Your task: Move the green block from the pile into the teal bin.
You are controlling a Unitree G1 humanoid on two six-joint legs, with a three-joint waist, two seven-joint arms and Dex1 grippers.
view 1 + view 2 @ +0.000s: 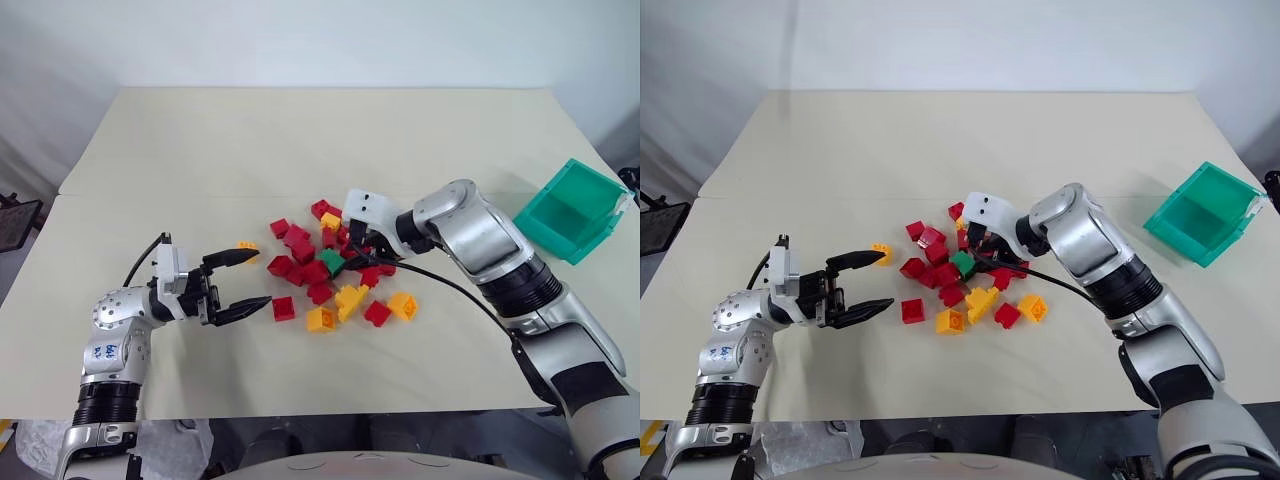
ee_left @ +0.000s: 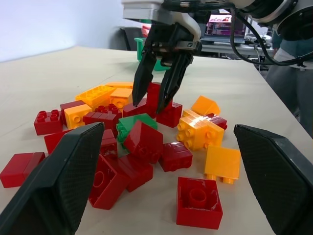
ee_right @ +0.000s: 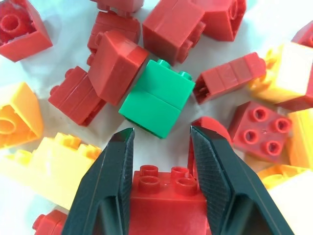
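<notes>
Item one, table [image 1: 300, 140]: cream top, carrying everything listed. Item two, teal bin [image 1: 570, 210]: well off to the outer side of my right claw, open-topped, its floor partly hidden by its own near wall. Item three, pile [image 1: 330, 270]: red and yellow-orange bricks heaped directly under the right claw. Item four, right claw [image 3: 160, 142]: fingers partly spread, a red brick between them, tips angled down over the heap. Item five, left claw [image 1: 243, 285]: fingers spread wide, empty, parked beside the pile and farther from the target, so I judge the right arm is the one to use. Item six, green block [image 3: 156, 98]: just ahead of the right fingertips, lying askew, a red brick leaning on one end. I cannot tell whether its underside is pinned.
</notes>
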